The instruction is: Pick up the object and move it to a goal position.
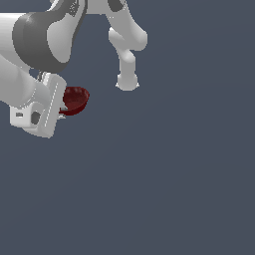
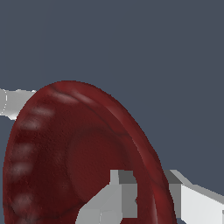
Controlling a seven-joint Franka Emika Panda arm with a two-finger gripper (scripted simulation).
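Note:
The small dark red bowl (image 1: 77, 98) with a ribbed rim hangs tilted in the air at the exterior view's upper left. My gripper (image 1: 63, 107) is shut on its rim, and the white hand sits to the bowl's left. In the wrist view the bowl (image 2: 78, 148) fills the lower left of the picture. My gripper (image 2: 148, 186) pinches the rim, with one finger (image 2: 116, 192) inside the bowl and the other finger (image 2: 192, 197) outside it.
The arm's grey and white links (image 1: 45, 35) fill the exterior view's upper left. A white arm segment (image 1: 127, 74) reaches down at the top centre. A plain dark blue-grey ground (image 1: 164, 179) lies everywhere else. A white arm part (image 2: 13, 103) shows behind the bowl.

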